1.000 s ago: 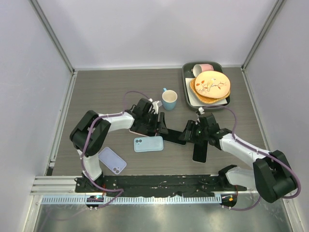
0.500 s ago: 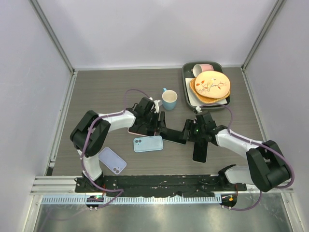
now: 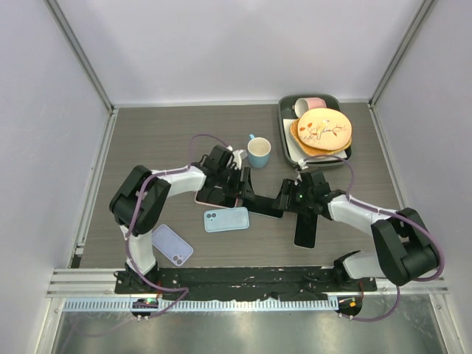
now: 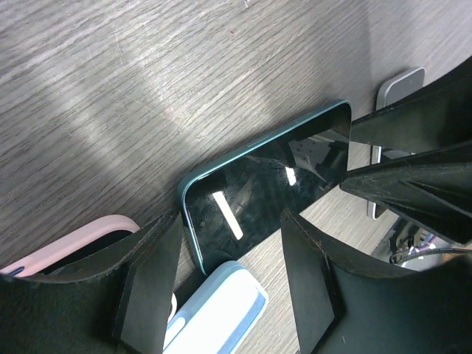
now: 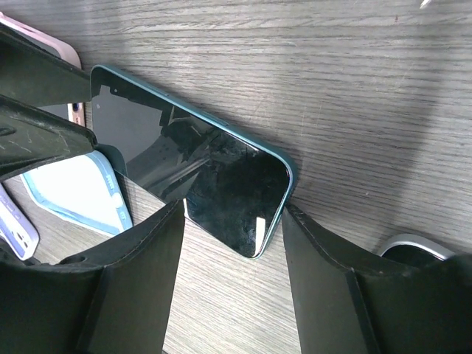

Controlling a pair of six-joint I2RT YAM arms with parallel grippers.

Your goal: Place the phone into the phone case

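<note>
A teal-edged phone [image 3: 264, 206] lies screen up on the table between my two grippers. My left gripper [image 3: 242, 190] is open, and in its wrist view its fingers [image 4: 151, 284] straddle one end of the phone [image 4: 258, 188]. My right gripper [image 3: 285, 199] is open too, over the other end of the phone [image 5: 199, 169], its right finger [image 5: 324, 280] by the phone's corner. A light blue phone case [image 3: 226, 219] lies just in front of the phone and shows in both wrist views [image 4: 214, 317] [image 5: 74, 192].
A pink case [image 3: 212, 198] lies under my left gripper. A lavender case [image 3: 171, 245] sits near left, and a black phone [image 3: 306, 230] lies under my right arm. A blue mug [image 3: 259, 151] stands behind, and a tray [image 3: 286, 129] of plates is at back right.
My right gripper has come down a little over the phone's end. My left gripper has hardly moved. Both stay open.
</note>
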